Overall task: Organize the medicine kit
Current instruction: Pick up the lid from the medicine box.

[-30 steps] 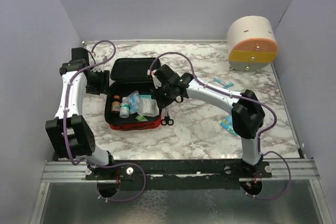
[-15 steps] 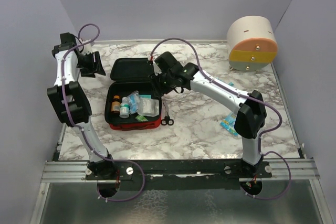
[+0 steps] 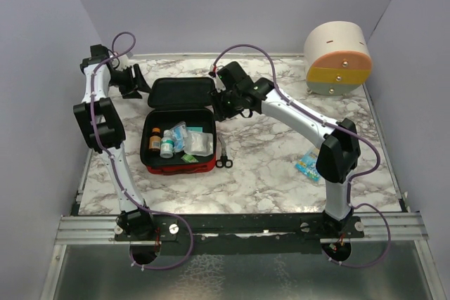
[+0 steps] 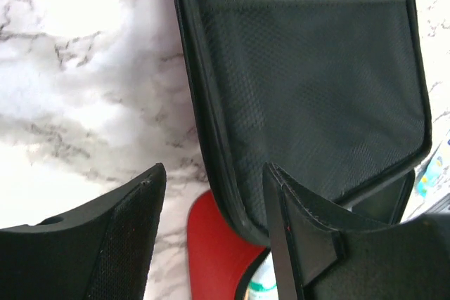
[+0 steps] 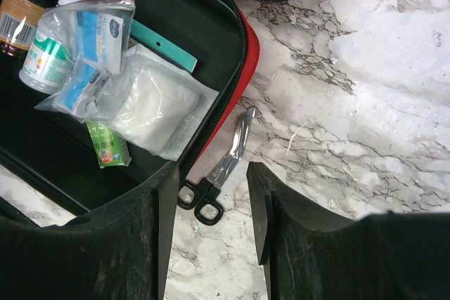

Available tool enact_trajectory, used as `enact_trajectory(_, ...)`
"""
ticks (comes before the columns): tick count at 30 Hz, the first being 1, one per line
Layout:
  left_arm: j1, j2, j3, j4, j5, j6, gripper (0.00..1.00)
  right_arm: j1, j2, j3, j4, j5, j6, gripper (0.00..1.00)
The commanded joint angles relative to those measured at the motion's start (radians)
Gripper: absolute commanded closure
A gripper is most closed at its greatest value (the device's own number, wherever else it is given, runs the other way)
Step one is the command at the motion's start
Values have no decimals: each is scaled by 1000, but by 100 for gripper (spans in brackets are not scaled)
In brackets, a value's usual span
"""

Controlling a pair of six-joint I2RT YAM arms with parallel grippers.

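Lying open on marble (image 3: 267,166), red fabric medicine kit (image 3: 179,168), left tool (image 4: 214,173) and right tool (image 5: 211,170) both apart.

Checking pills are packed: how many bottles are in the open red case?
2. In the red case, far left: an amber bottle, a white bottle beside it. Others could hide under the plastic bags.

top view looks down; both wrist views closely share the medicine kit (image 3: 181,93)
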Motion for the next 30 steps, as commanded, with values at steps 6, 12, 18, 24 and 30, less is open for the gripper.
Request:
enact_trajectory(6, -42, 132, 114, -4, 118, -60, 41, -11, -33, -3, 18, 10, 14, 55)
enact_trajectory(12, -49, 141, 100, 3, 152, -66, 69, -14, -31, -5, 12, 15, 13, 55)
enact_trajectory(18, -49, 113, 72, 3, 189, -60, 100, -15, -19, -17, 16, 9, 20, 55)
enact_trajectory(24, -51, 38, 52, 3, 243, -5, 100, -36, -20, -44, 17, 35, 61, 55)
enact_trajectory(30, -54, -59, -15, -5, 278, 120, 100, -109, -30, -62, 84, 2, 109, 55)
